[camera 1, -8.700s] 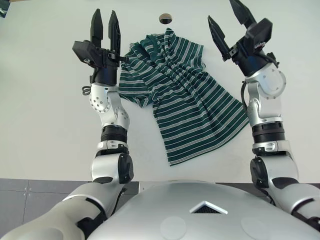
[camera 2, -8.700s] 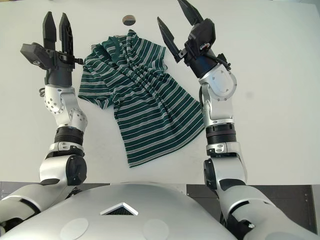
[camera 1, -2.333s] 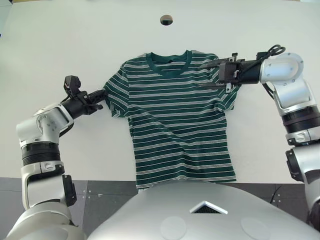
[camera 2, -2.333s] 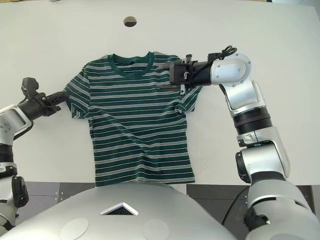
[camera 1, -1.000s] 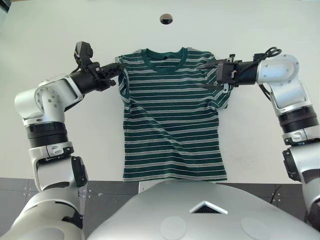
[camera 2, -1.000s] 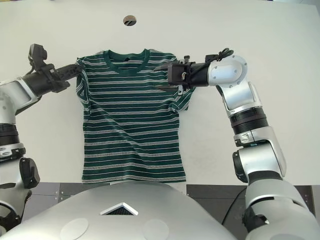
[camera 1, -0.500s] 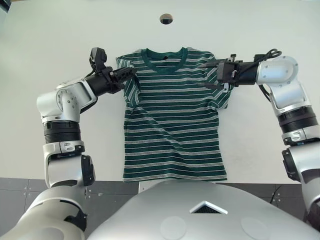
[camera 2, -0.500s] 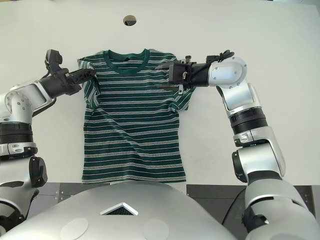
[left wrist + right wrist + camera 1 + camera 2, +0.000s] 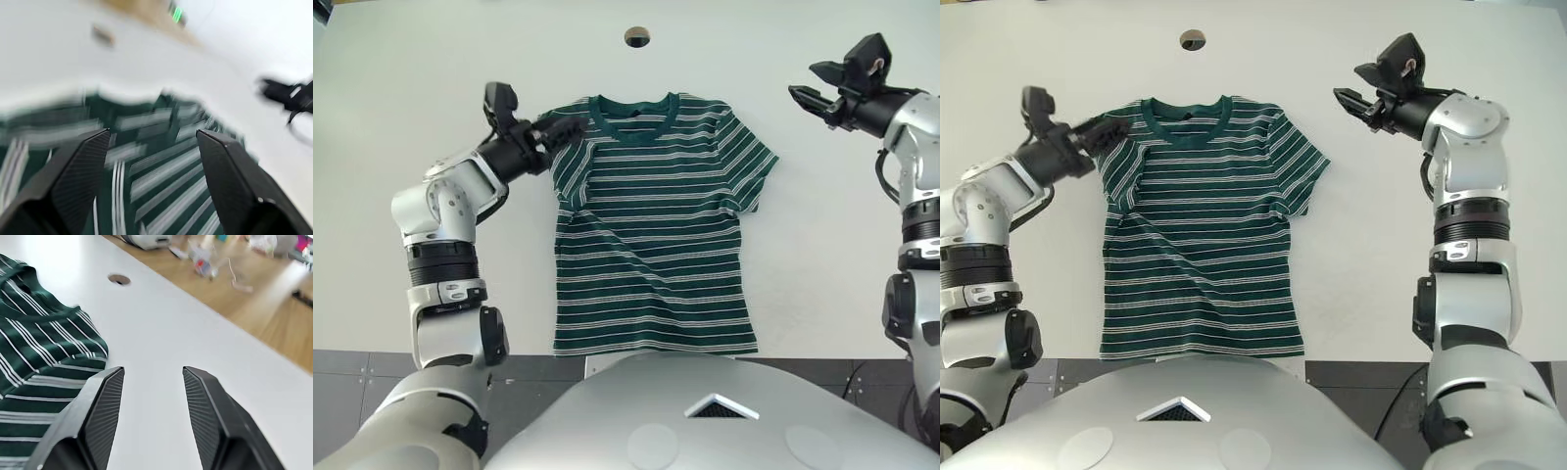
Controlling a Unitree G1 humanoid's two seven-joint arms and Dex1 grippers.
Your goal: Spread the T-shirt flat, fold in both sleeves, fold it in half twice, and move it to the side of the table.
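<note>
- Since earlier, on the white table (image 9: 411,59), the dark green white-striped cotton T-shirt (image 9: 651,245), flat at centre, got its left sleeve (image 9: 570,162) folded in.
- Right sleeve (image 9: 756,162) still out: we'd pinch its hem and lay it inward smoothly.
- Left gripper (image 9: 560,130) over the fold, released; right gripper (image 9: 806,82) withdrew, spread, empty.

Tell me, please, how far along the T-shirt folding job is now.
Done: the T-shirt lies spread flat on the table, and its left sleeve looks folded in. In hand: the left claw, open, hovers at that sleeve; the right claw is open over bare table. Left: the right sleeve, both half-folds, and the move to the side.
</note>
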